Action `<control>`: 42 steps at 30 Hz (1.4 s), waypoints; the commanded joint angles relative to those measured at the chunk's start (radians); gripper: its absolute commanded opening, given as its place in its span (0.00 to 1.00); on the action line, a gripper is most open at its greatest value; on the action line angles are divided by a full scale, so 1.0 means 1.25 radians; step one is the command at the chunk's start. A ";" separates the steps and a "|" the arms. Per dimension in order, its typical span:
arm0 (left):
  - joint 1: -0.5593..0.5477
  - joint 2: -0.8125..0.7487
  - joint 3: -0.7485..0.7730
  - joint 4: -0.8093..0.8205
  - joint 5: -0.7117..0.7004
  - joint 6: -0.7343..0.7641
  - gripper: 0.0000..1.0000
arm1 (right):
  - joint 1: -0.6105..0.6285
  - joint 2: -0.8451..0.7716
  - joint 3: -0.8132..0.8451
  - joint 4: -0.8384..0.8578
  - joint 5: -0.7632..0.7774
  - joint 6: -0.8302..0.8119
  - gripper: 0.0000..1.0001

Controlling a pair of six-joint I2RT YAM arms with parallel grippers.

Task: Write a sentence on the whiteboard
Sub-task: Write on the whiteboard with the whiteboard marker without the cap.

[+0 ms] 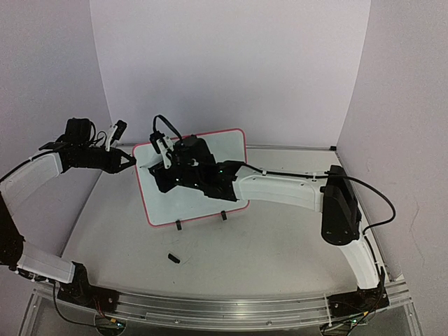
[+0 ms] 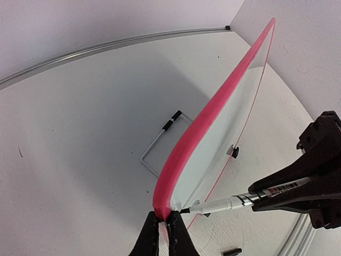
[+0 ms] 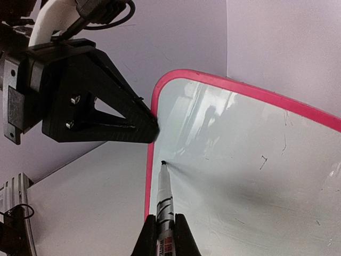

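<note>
The whiteboard (image 1: pixel 192 206), white with a pink-red rim, stands tilted on the table's middle. My left gripper (image 1: pixel 131 159) is shut on its left rim; in the left wrist view the fingertips (image 2: pixel 164 224) pinch the pink edge (image 2: pixel 181 154). My right gripper (image 1: pixel 168 166) is shut on a black-and-white marker (image 3: pixel 164 197). The marker's tip (image 3: pixel 162 162) touches the board's face (image 3: pixel 240 176) close to the left rim, just below the left gripper (image 3: pixel 152 125). The sentence is out of view: the face shows only a few faint stray strokes (image 3: pixel 263 161).
A small black marker cap (image 1: pixel 173 257) lies on the table in front of the board. Two black feet (image 1: pixel 179 225) (image 1: pixel 223 215) prop the board's lower edge, and a wire stand (image 2: pixel 160 141) sits behind it. White walls close the back and sides.
</note>
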 commanded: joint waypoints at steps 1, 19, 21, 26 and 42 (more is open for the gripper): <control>0.001 -0.002 -0.005 0.012 0.001 0.021 0.00 | -0.003 0.007 0.038 0.011 0.075 -0.007 0.00; 0.002 -0.002 -0.004 0.010 0.000 0.022 0.00 | -0.003 0.011 0.087 0.030 0.126 -0.036 0.00; 0.002 -0.002 -0.004 0.009 -0.001 0.022 0.00 | -0.003 0.014 0.087 0.029 0.127 -0.036 0.00; 0.001 -0.001 -0.004 0.010 -0.001 0.022 0.00 | -0.004 0.022 0.089 0.020 0.125 -0.034 0.00; 0.000 0.000 -0.003 0.010 -0.004 0.023 0.00 | -0.004 -0.012 -0.024 0.008 0.131 -0.005 0.00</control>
